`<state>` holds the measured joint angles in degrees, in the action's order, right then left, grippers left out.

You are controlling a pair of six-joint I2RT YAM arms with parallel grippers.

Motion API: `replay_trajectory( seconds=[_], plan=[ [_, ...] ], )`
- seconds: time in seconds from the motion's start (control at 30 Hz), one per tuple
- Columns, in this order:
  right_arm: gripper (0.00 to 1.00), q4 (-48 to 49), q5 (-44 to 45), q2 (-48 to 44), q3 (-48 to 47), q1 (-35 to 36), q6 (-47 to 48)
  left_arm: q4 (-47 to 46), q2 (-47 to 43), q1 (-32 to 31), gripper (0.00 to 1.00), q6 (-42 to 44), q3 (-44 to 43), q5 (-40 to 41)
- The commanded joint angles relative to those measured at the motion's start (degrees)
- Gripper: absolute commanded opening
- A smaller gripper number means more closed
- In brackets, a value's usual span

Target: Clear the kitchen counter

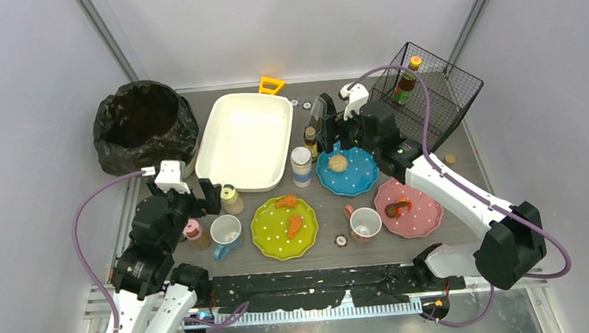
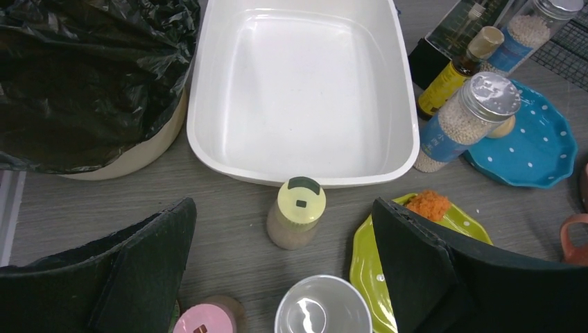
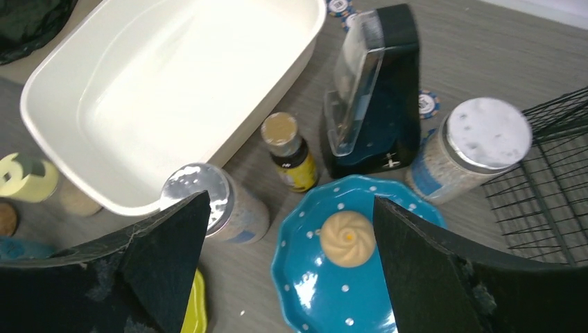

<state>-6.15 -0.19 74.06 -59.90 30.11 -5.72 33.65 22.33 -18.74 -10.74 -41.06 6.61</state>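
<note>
1. The kitchen counter (image 1: 321, 211) is the dark wood table top. Plates, mugs, jars and bottles sit all over it.
2. The left gripper (image 2: 283, 208) is wide open and holds nothing.
3. A small yellow-cap bottle (image 2: 295, 211) stands straight up, right in front of the gap between the left fingers. The left arm is much nearer to it than the right arm.
4. The white tub (image 2: 208, 83) is just behind the bottle. I cannot tell if they touch.
5. A mug (image 2: 322, 305) and a pink-lid jar (image 2: 201, 320) sit close by on the near side. The green plate (image 2: 364, 257) is just beside the right-hand finger. I think the fingers could bump these on the way in.
6. The right gripper (image 3: 290, 205) is open and empty too. It hangs over the blue plate (image 3: 312, 291), which holds a round cookie (image 3: 347, 238). A little brown bottle (image 3: 291, 152) and a silver-lid jar (image 3: 478, 146) stand near it.
</note>
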Motion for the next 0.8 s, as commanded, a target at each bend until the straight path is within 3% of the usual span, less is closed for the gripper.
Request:
replay_trajectory(
  seconds=[0.0, 0.2, 0.4, 0.63, 0.77],
  plan=[
    [0.92, 2.2, -0.5, -3.8, 1.9, 3.0, -2.4, 0.3, 1.6, -0.2, 0.99, -3.6, -1.9, 7.2],
    [0.93, 3.2, -1.5, -8.0, 6.1, 4.4, -4.1, 14.6, 2.8, -0.2, 1.0, -11.3, -6.4, 28.4],
    [0.93, 5.7, -2.9, -12.9, 11.1, 4.5, -4.5, 22.6, 0.8, -0.1, 0.99, -18.2, -5.7, 38.5],
    [0.94, 5.8, -2.7, -17.5, 13.7, 4.6, -3.3, 13.8, 1.2, 2.6, 0.94, -18.5, -1.1, 43.9],
    [0.94, 5.8, -1.9, -19.9, 14.9, 4.5, -2.9, 8.2, 3.9, 8.0, 0.92, -16.7, 1.3, 38.5]
  ],
)
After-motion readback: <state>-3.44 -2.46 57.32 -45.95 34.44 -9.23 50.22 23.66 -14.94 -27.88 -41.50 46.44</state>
